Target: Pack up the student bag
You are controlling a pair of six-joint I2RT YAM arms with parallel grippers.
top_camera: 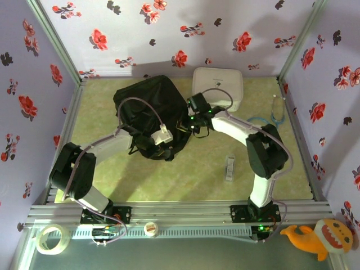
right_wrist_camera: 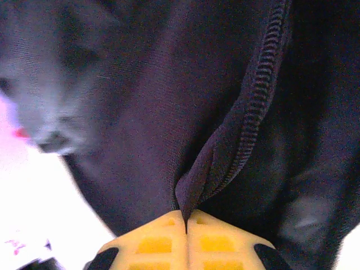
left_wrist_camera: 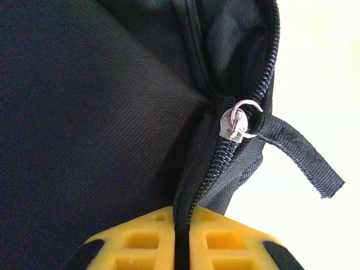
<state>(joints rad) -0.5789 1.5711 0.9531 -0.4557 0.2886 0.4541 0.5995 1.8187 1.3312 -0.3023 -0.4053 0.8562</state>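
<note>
Pinching student bag [top_camera: 146, 107] fabric beside zipper [left_wrist_camera: 220, 166]: left end effector [left_wrist_camera: 181, 225] clenched on it, right end effector [right_wrist_camera: 187, 222] too.

No lettering is reading legibly. A faint dark mark is sitting on the white rounded rectangular zip case [top_camera: 218, 85], too small to make out; the large black fabric backpack [top_camera: 146, 90] is showing plain weave.

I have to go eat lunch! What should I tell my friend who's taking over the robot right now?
Left claw: shut, pinching bag fabric near the zip pull.
Right claw: shut on a fabric fold beside the zip teeth.
Bag lies at the table's far side; white case sits outside it, to its right.
Done: both claws grip the bag.
To do: likely open it, then pack.
</note>
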